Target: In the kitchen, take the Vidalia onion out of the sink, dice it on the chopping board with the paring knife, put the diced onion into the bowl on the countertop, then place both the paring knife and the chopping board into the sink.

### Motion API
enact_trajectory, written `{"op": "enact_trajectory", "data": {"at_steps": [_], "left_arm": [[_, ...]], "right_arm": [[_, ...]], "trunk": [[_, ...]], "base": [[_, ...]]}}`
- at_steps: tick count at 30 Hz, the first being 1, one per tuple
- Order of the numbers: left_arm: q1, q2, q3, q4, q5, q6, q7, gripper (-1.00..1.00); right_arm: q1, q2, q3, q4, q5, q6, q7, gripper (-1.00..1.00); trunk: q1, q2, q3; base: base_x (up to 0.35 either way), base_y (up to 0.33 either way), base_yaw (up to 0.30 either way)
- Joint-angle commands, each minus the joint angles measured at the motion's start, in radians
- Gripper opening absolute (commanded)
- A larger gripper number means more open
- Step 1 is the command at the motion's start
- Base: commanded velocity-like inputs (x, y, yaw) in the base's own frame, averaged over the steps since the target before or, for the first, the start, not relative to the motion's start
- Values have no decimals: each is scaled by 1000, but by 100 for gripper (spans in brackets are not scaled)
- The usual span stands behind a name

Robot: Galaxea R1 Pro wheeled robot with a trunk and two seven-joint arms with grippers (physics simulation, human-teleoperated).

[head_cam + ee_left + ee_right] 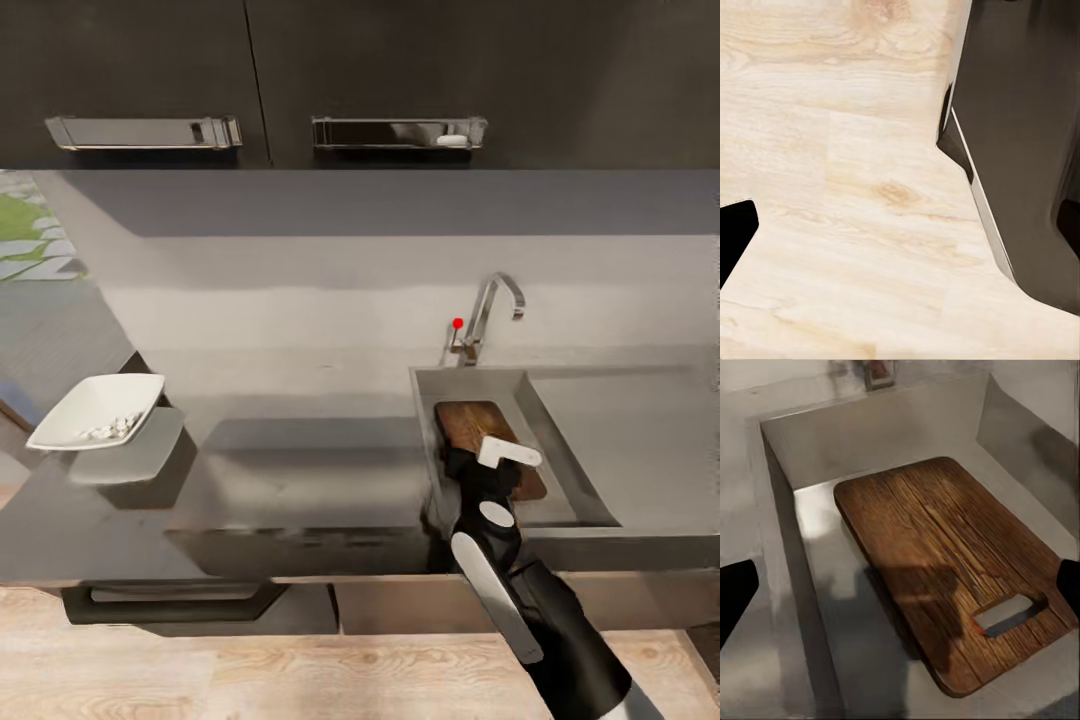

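Below the right hand point(900, 585), chopping board point(945, 562) lies apart.

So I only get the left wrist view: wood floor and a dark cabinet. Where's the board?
Observer: The board lies flat in the sink.
Operator: Is the robot holding it?
Observer: No. The right gripper hovers over it, fingers spread, with nothing between them.
Operator: And the bowl?
Observer: The bowl sits on the countertop, well to the left of the sink, with small pale bits inside.
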Motion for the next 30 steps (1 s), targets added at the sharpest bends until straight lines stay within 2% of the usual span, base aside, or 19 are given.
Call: {"op": "enact_trajectory", "data": {"at_steps": [1,2,3,6,10,11,12,15,17,20,27,29,30], "left_arm": [[0,1,-9,-2,3,-1,8,100],[0,1,-9,-2,3,-1,8,100],[0,1,-9,-2,3,-1,8,100],[0,1,-9,-2,3,-1,8,100],[0,1,-9,-2,3,-1,8,100],[0,1,-9,-2,3,-1,8,100],[0,1,-9,-2,3,-1,8,100],[0,1,-9,-2,3,-1,8,100],[0,1,-9,-2,3,-1,8,100],[0,1,-9,-2,3,-1,8,100],[0,1,-9,-2,3,-1,8,100],[0,1,-9,-3,3,-1,8,100],[0,1,-9,-5,3,-2,8,100]], "right_arm": [[12,-23,32,-3,-5,-38,-8,100],[30,-56,73,-4,-4,-93,-13,100],[41,-76,97,-4,-4,-121,-17,100],[68,-125,157,-5,-6,-201,-40,100],[81,-168,263,-5,-10,-295,-101,100],[83,-184,313,-5,-11,-326,-138,100],[84,-194,346,-4,-11,-350,-163,100],[86,-218,444,0,-14,-437,-235,100],[86,-224,486,3,-21,-459,-259,100],[86,-236,516,6,-33,-471,-272,100],[87,-245,528,21,-38,-490,-275,100],[87,-245,535,63,-40,-500,-268,100],[87,-242,559,141,-45,-515,-247,100]], "trunk": [[0,-2,-2],[0,-2,-2],[0,-2,-2],[0,-2,-2],[0,-2,-2],[0,-2,-2],[0,-2,-2],[0,-2,-2],[0,-2,-2],[0,-2,-2],[0,-2,-2],[0,-2,-2],[0,-2,-2]], "base": [[-302,0,0],[-302,0,0],[-302,0,0],[-302,0,0],[-302,0,0],[-301,0,0],[-302,0,0],[-302,0,0],[-302,0,0],[-302,0,0],[-292,0,0],[-149,0,0],[-48,0,0]]}}
